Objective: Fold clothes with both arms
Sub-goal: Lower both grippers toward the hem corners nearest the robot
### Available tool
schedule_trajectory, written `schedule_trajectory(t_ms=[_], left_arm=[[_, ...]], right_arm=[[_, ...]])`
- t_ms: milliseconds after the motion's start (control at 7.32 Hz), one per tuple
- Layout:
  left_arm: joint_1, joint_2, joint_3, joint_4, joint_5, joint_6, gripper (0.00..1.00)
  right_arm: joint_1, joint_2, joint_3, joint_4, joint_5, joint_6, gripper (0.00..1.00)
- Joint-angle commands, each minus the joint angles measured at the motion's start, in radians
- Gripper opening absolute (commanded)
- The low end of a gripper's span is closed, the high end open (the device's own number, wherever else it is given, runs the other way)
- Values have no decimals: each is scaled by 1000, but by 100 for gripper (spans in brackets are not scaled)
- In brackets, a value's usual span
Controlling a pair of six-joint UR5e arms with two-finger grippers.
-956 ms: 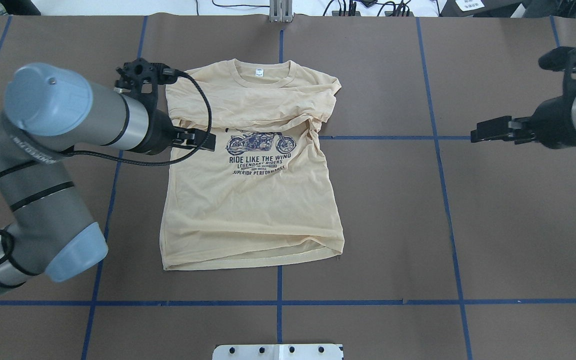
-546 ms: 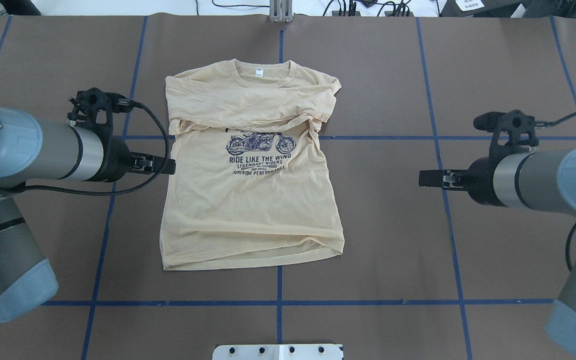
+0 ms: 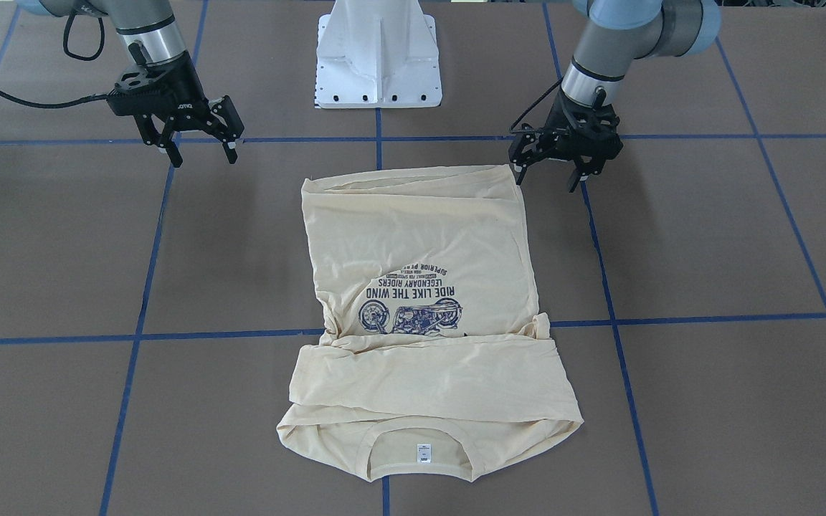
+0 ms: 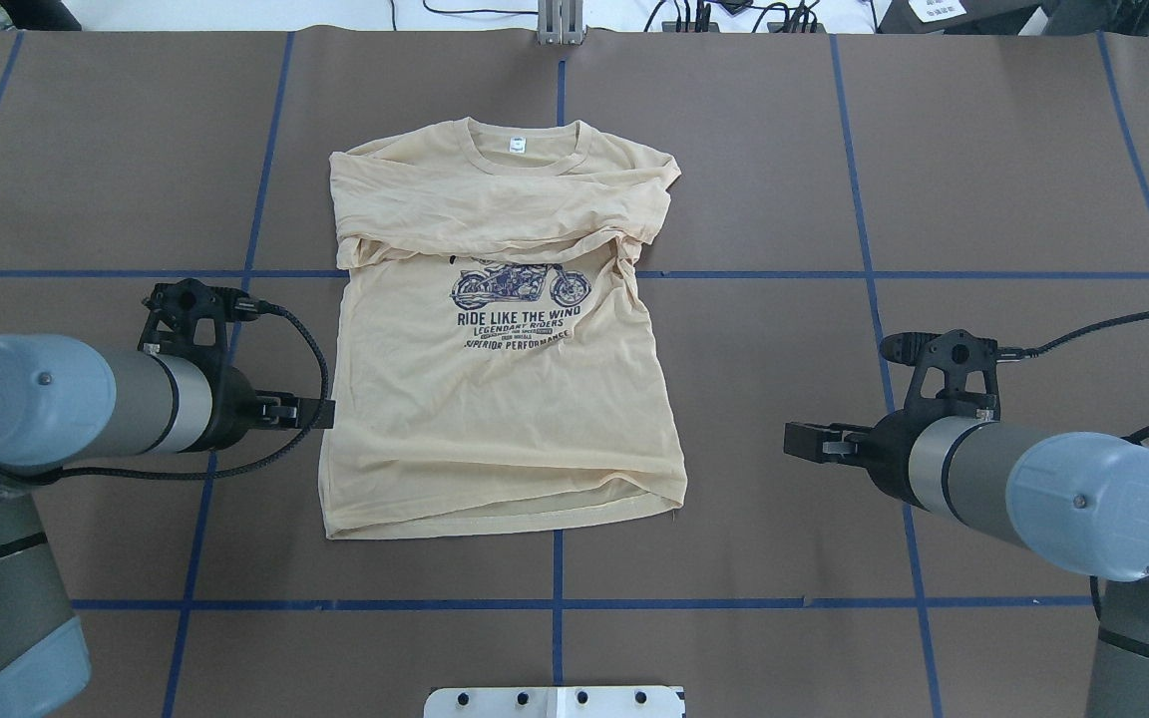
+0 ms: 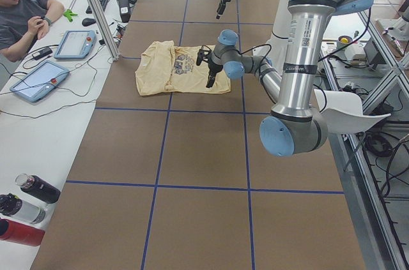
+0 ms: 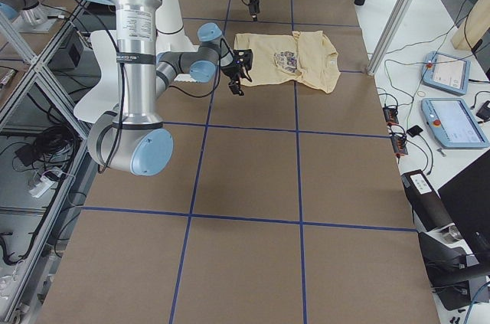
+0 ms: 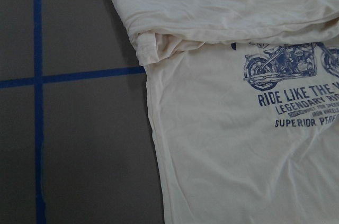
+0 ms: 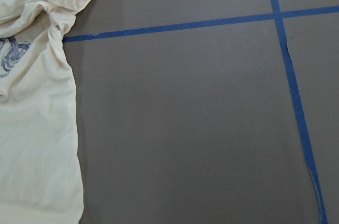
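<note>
My left gripper (image 3: 546,178) and right gripper (image 3: 204,158) hung spread; uneven grabs could bunch the thin shirt (image 3: 420,236).

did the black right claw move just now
Yes. The black right claw has left the horizontal blue tape line and come toward the robot, nearer the cream-yellow shirt.

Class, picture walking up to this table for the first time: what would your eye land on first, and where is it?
The cream shirt with its navy motorcycle print lies in the middle of the brown table, upper part folded down across the chest. The left gripper hangs with jaws open right by the hem corner on its side, while the right gripper, also open, hovers well apart from the shirt.
</note>
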Motion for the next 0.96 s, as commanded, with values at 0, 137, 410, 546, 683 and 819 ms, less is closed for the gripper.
schedule_trajectory(t_ms=[0, 137, 410, 546, 683, 819], left_arm=[[77, 6, 20, -1, 48, -87, 81], [85, 4, 33, -2, 48, -100, 77], [119, 1, 41, -1, 50, -124, 60], [143, 0, 49, -1, 50, -141, 56], [168, -6, 53, 1, 51, -161, 54], [185, -6, 56, 1, 51, -169, 51]], right_arm=[[-7, -5, -1, -5, -14, 4, 100], [-7, -5, -3, -6, -20, 4, 100], [-8, -5, -3, -6, -22, 4, 100], [-8, -4, -3, -6, -22, 4, 100], [-8, -4, -3, -6, -22, 4, 100], [-8, -4, -3, -5, -22, 4, 100]])
